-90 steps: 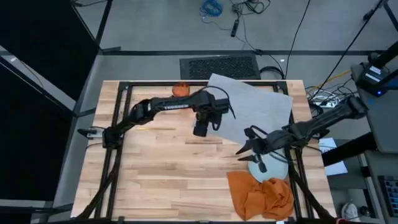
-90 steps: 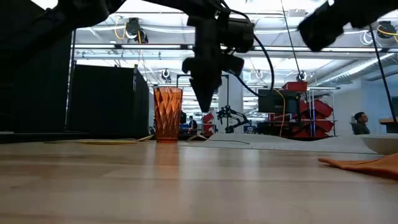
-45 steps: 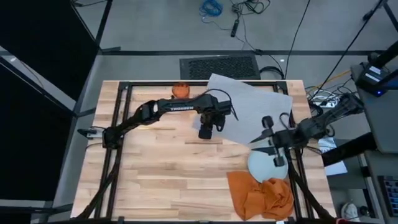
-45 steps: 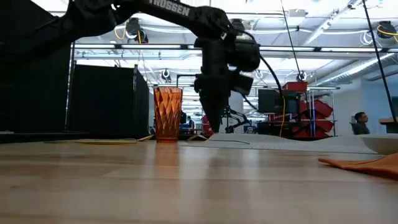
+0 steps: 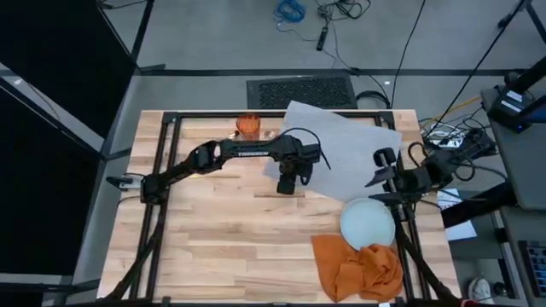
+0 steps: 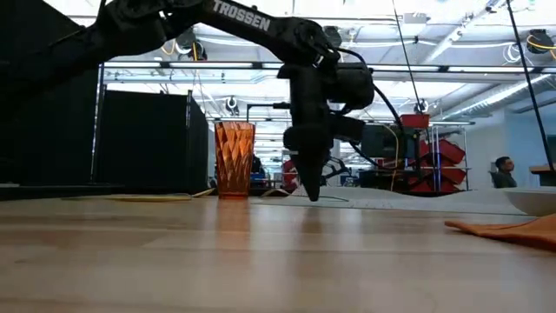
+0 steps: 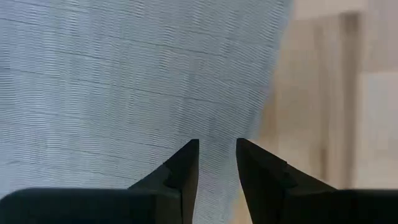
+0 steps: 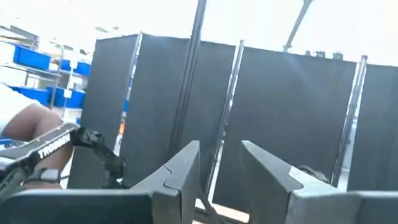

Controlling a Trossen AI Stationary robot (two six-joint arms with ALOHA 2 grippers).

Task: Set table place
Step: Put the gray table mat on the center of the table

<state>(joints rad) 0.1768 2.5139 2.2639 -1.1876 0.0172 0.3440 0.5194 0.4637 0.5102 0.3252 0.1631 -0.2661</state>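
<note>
High view shows us the left gripper (image 5: 287,185) pointing down at the near left edge of the grey placemat (image 5: 345,149), which lies askew at the table's (image 5: 222,230) far right. Its jaws stand slightly apart over the mat's edge. Our right gripper (image 5: 381,170), jaws apart, waits raised by the plate (image 5: 368,223).

Black jointed arms (image 6: 174,17) bear white "TROSSEN" lettering, looped cables.
</note>
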